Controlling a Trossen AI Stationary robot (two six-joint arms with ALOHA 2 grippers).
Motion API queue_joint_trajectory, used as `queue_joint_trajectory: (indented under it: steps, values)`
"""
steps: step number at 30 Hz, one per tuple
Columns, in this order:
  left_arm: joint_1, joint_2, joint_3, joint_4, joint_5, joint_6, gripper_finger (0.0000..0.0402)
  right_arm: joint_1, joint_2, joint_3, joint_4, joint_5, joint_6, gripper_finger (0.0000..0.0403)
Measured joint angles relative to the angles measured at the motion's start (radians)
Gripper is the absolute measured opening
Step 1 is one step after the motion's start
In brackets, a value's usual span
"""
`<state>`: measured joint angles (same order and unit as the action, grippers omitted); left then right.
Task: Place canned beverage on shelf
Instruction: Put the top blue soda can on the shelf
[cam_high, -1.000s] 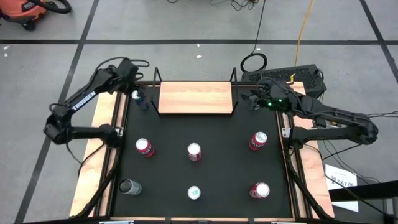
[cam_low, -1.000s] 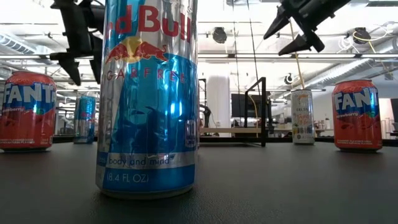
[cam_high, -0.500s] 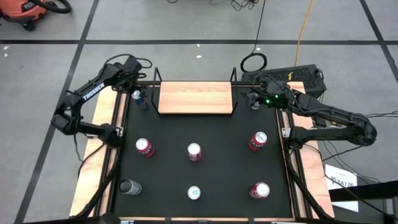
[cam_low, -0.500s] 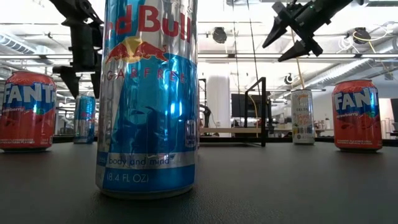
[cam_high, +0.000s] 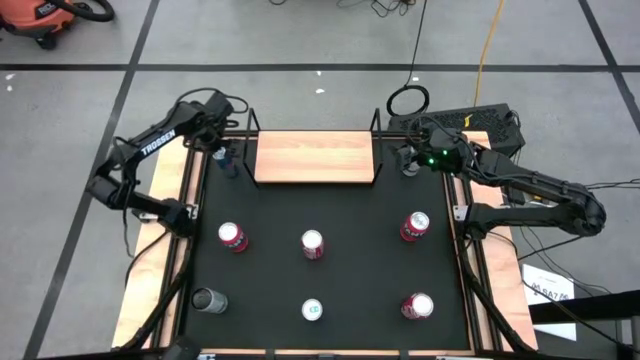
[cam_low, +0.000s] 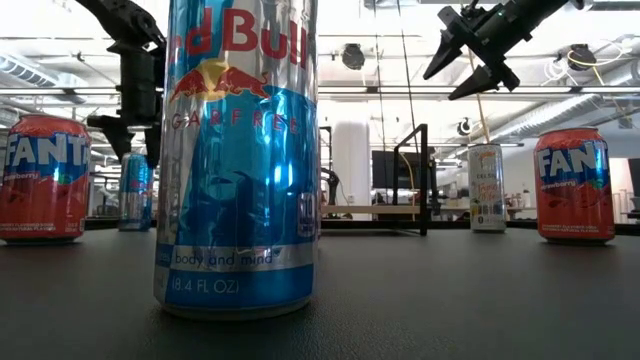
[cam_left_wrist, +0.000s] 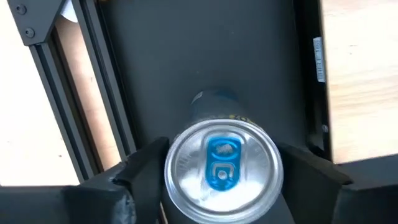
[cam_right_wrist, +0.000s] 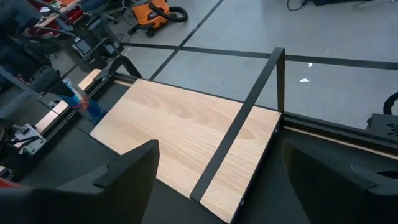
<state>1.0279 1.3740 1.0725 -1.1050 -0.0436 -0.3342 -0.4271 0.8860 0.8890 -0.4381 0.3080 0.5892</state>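
High view: the left claw (cam_high: 222, 152) hangs over a slim blue can (cam_high: 224, 160) at the far left of the black counter (cam_high: 350, 300), just beside the left end of the shelf (cam_high: 315, 157); the right claw (cam_high: 408, 160) hangs off the shelf's right end, near its wire bracket; the shelf board is bare; on the counter stand three red cans (cam_high: 232, 237), a silver-topped can in the middle row (cam_high: 312, 244), a dark-topped can (cam_high: 209, 299) and a green-topped can (cam_high: 312, 310)

Low view: a tall blue-and-silver can (cam_low: 238, 150) fills the foreground; the left claw (cam_low: 130, 135) comes down over the slim blue can (cam_low: 137, 192) far behind it, its tips at the can's top; the right claw (cam_low: 470, 72) is high in the air, fingers spread, nothing between them; a red can (cam_low: 40, 178) stands at the left, another (cam_low: 572, 185) at the right, and a pale can (cam_low: 487, 188) beside the shelf's black bracket (cam_low: 420, 178)

Left wrist view: the can's silver top with blue tab (cam_left_wrist: 222, 169) sits between the two dark fingers (cam_left_wrist: 146, 177); one on each side, close to the rim; whether they already press it I cannot tell; light shelf wood (cam_left_wrist: 360, 81) lies beside the can

Right wrist view: fingers (cam_right_wrist: 127, 171) wide apart and empty; the shelf board (cam_right_wrist: 180, 134) and its black bracket (cam_right_wrist: 249, 109) lie ahead; the blue can (cam_right_wrist: 78, 96) shows beyond the far end
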Motion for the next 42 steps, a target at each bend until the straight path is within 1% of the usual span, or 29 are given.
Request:
queue_joint_trajectory:
  steps: [6, 9, 12, 16, 19, 23, 27, 31, 37, 42]
  values:
    - [0.0, 0.014, 0.003, 0.009, -0.015, 0.003, 0.0231, 0.0, 0.0, 0.0, 0.0, 0.0, 0.002, 0.0329]
    - [0.0, 0.006, 0.003, 0.005, -0.014, 0.002, 0.0226, 0.0, -0.001, 0.0, 0.0, 0.0, 0.01, 0.0329]
    - [0.0, -0.012, 0.039, -0.046, -0.016, 0.002, 0.0224, 0.0, -0.006, 0.0, 0.0, -0.001, 0.011, 0.0329]
    - [0.0, -0.033, 0.141, -0.139, -0.017, 0.027, 0.0224, 0.0, -0.008, 0.0, 0.0, 0.0, 0.007, 0.0329]
    - [-0.002, -0.037, 0.251, -0.223, -0.023, 0.051, 0.0223, 0.0, -0.008, 0.0, 0.0, 0.0, -0.001, 0.0329]
    - [-0.002, -0.037, 0.407, -0.259, -0.067, 0.1, 0.0223, 0.0, -0.008, 0.0, 0.001, 0.0, -0.011, 0.0329]
    - [-0.002, -0.037, 0.554, -0.222, -0.099, 0.168, 0.0222, 0.0, -0.008, 0.0, 0.007, 0.0, -0.019, 0.0329]
    - [-0.006, -0.037, 0.647, -0.116, -0.072, 0.286, 0.0222, 0.0, -0.008, 0.0, 0.013, 0.0, -0.026, 0.0329]
    - [-0.057, -0.024, 0.669, 0.055, 0.014, 0.448, 0.0222, 0.0, -0.008, 0.0, 0.018, 0.0, -0.026, 0.0329]
    - [-0.113, 0.056, 0.67, 0.116, 0.033, 0.524, 0.0222, 0.0, -0.008, 0.0, 0.031, -0.001, -0.026, 0.0329]
